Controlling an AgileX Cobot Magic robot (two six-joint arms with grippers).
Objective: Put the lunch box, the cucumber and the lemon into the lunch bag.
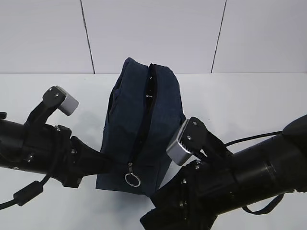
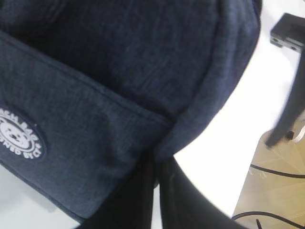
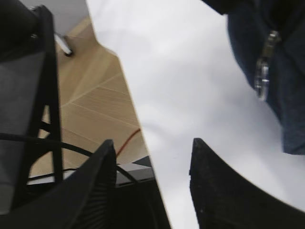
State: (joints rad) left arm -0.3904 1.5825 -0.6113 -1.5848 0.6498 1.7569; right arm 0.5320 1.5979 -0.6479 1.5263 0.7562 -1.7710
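Only the left wrist view shows the lunch bag's [image 2: 119,95] white logo [image 2: 19,138].

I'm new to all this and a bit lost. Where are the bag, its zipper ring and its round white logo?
lunch bag [image 1: 160,103]: exterior view, on its navy fabric side panel.
zipper ring [image 1: 132,179]: exterior view, on the metal ring's rim at the bag's lower front.
round white logo [image 2: 19,138]: left wrist view, on the badge's middle.
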